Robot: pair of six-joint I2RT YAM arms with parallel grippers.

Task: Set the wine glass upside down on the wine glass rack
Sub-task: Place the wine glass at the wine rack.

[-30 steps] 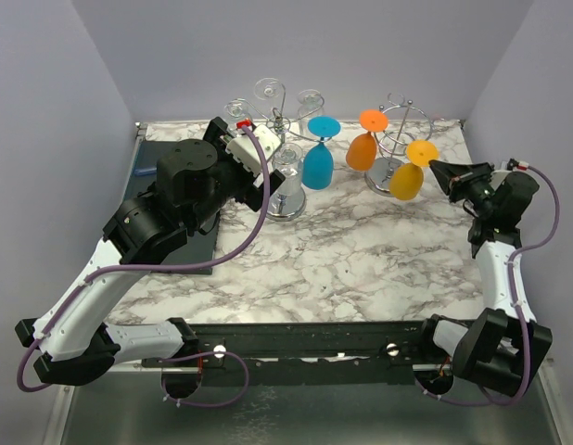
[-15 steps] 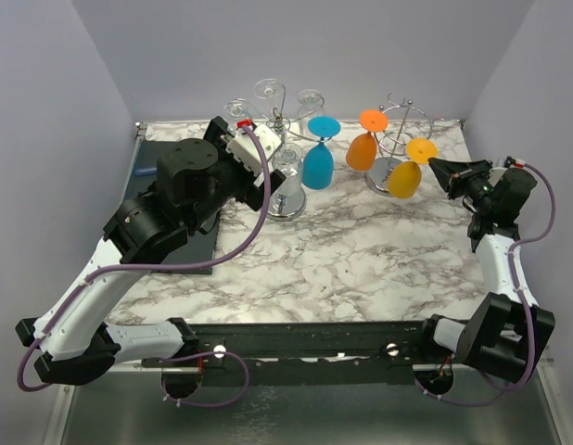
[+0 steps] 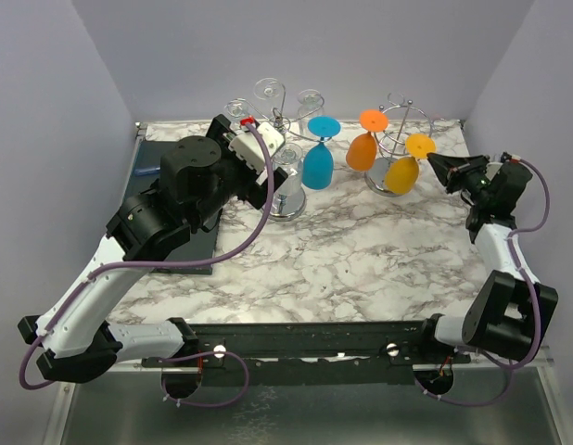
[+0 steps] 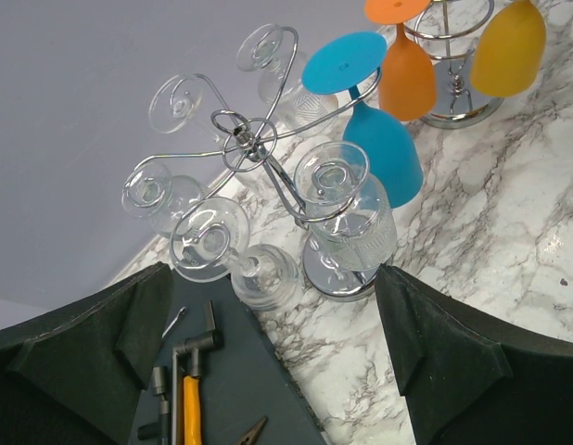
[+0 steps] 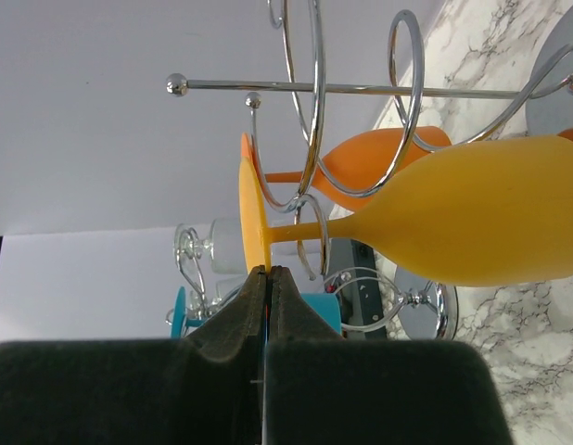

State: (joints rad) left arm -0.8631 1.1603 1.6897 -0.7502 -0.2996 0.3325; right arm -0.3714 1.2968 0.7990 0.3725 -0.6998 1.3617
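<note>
Yellow wine glass (image 5: pixel 481 213) tilts at the wire rack (image 5: pixel 296 87), foot pinched in the right jaws (left jaws wide).

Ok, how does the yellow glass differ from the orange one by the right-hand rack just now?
The yellow glass is held: its foot's rim is pinched by the shut right gripper, while the orange glass hangs untouched. The yellow glass is on the side of the wire rack nearer the right gripper; the orange glass is on the side towards the blue glass. Both are foot-up, bowl-down at that rack.
</note>
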